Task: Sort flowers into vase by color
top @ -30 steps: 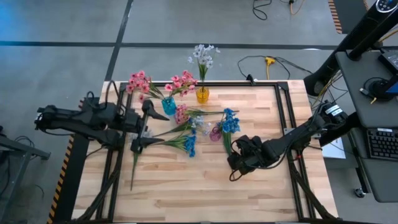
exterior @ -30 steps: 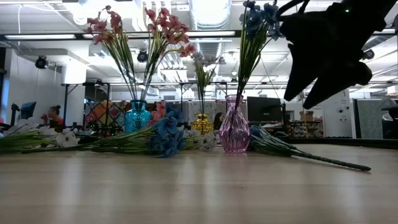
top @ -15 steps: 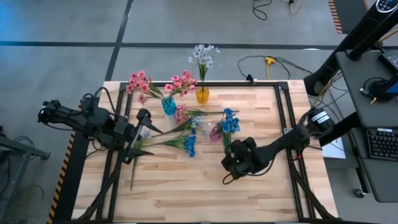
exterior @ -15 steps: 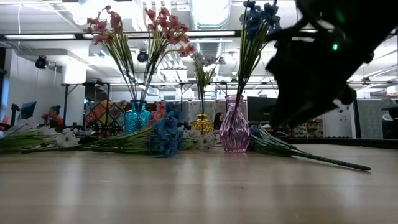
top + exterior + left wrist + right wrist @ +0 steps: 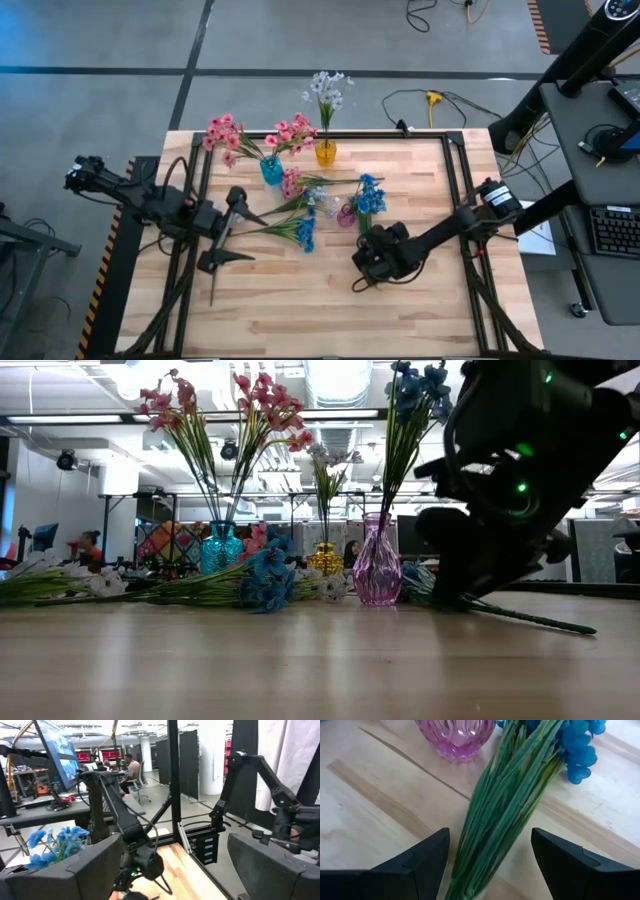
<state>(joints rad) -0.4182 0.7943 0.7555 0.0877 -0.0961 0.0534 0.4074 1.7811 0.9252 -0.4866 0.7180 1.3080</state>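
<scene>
Blue flower spray (image 5: pixel 505 815) lying flat on the desk (image 5: pixel 300 310), its green stems bundled just beside the pink vase (image 5: pixel 452 737), which already holds a blue spray (image 5: pixel 410 400). Right gripper (image 5: pixel 490 862) low over the stems with its fingers (image 5: pixel 417 862) spread wide, one on either side of the bundle, not closed on it. Further loose sprays (image 5: pixel 290 225) lie in a heap near the desk's middle. Teal vase (image 5: pixel 271 170) holds pink blooms; yellow vase (image 5: pixel 325 153) holds pale ones. Left gripper (image 5: pixel 230 225) waits wide open and empty, high above the desk.
</scene>
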